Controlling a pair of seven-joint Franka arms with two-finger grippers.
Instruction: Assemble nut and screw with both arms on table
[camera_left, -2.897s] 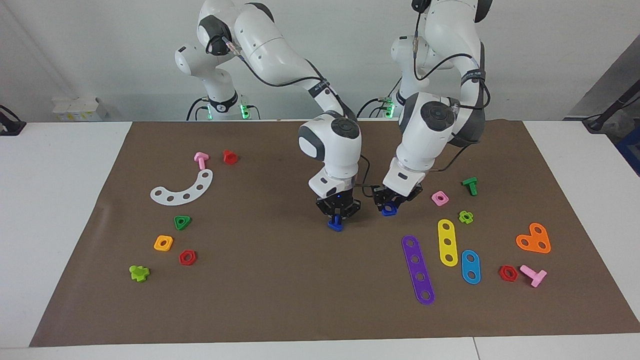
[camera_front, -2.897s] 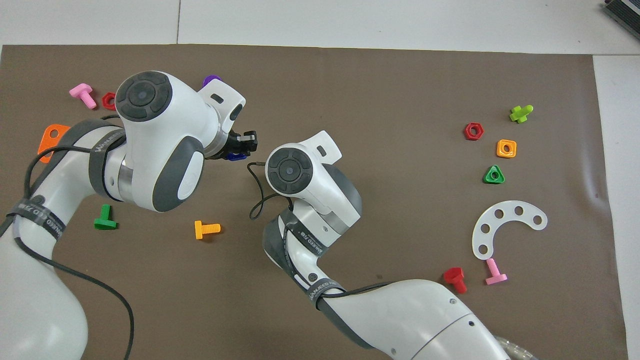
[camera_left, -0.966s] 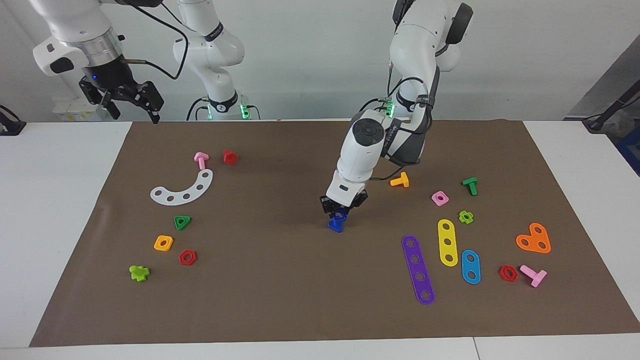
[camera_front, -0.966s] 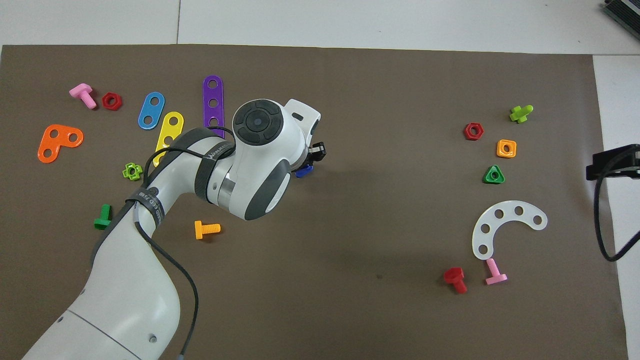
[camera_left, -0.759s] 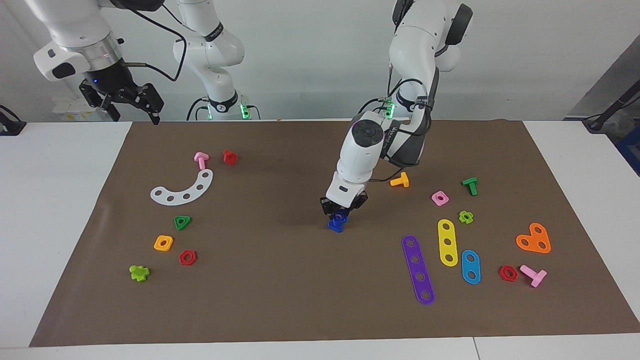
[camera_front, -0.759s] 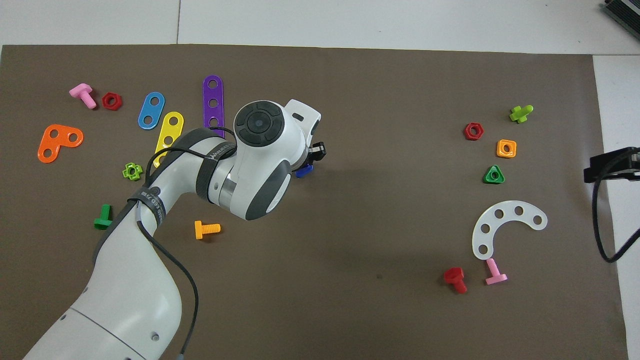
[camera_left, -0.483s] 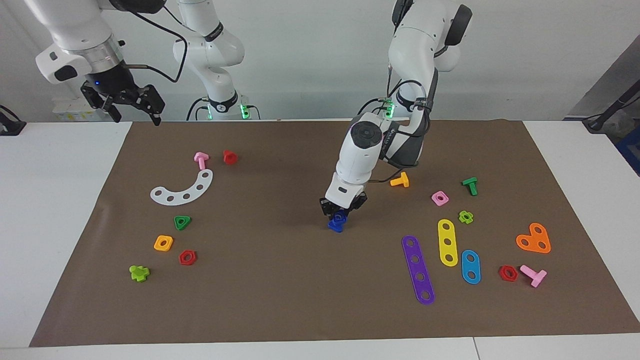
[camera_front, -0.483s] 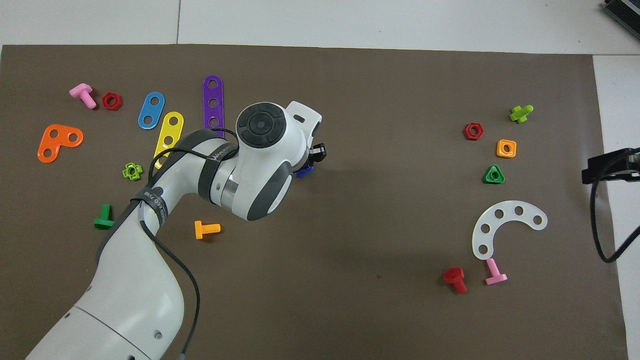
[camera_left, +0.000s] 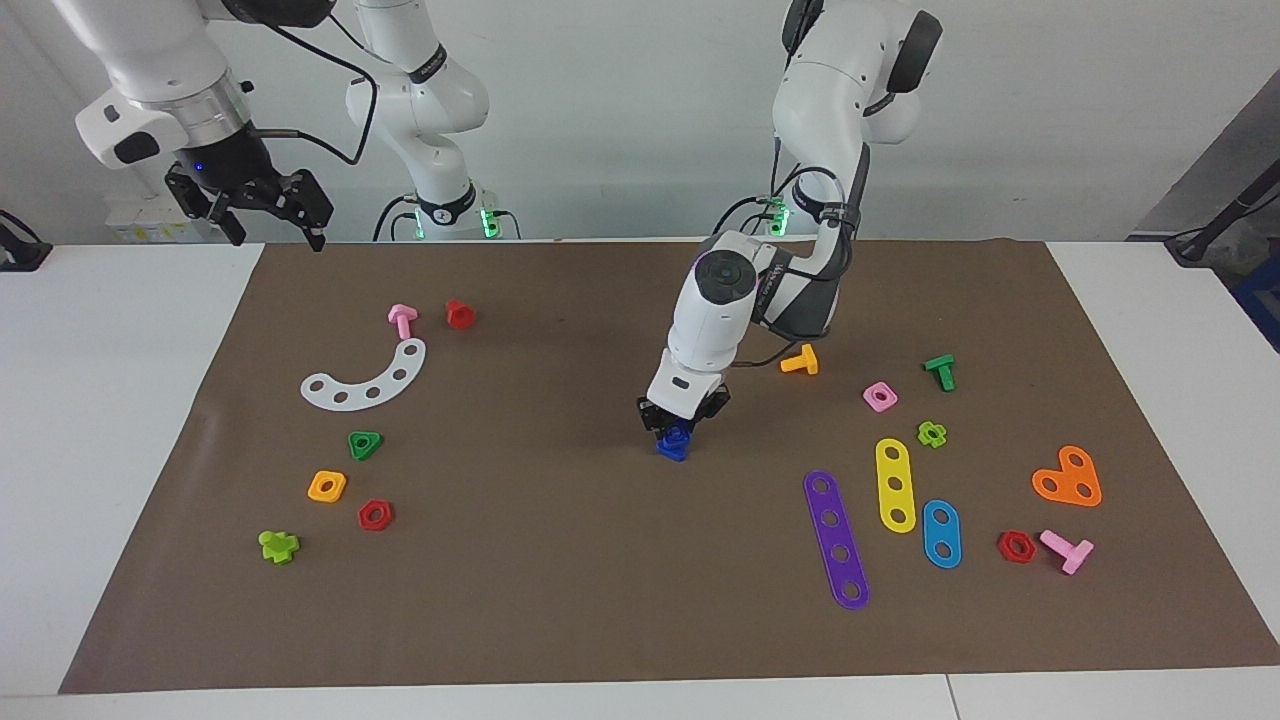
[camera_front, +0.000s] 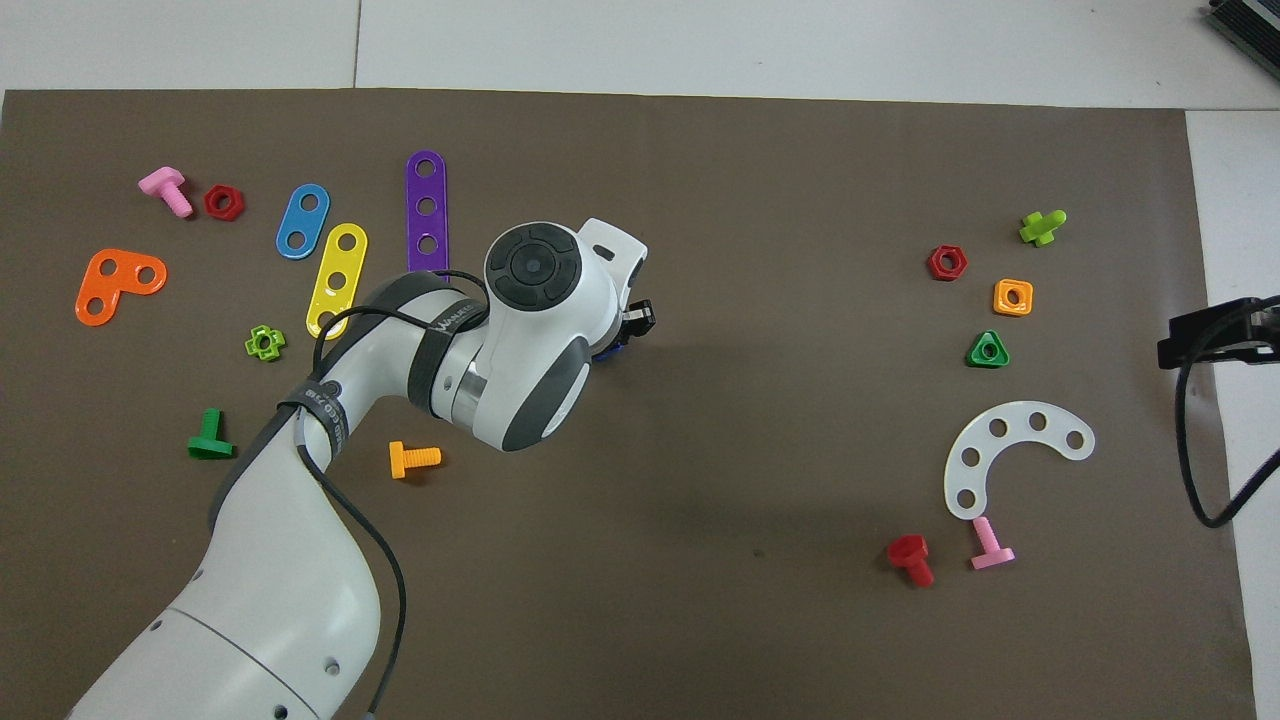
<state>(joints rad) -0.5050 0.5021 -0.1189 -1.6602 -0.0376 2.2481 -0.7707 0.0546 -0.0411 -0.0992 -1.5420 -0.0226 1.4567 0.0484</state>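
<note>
One nut (camera_left: 678, 435) is pinched shut in the left gripper (camera_left: 680, 428), pressed onto one screw (camera_left: 672, 450) standing mid-mat (camera_left: 560, 600). The right gripper (camera_left: 268, 215) is held raised, jaws spread and empty, over the table's (camera_left: 100, 420) right-arm end. Counted loose: two red nuts (camera_left: 375, 515), two pink bolts (camera_left: 402, 320), three straight strips (camera_left: 836, 538).

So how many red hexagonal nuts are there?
2 red nuts: one beside the orange square nut, toward the right arm's end; one beside a pink bolt, toward the left arm's end.
</note>
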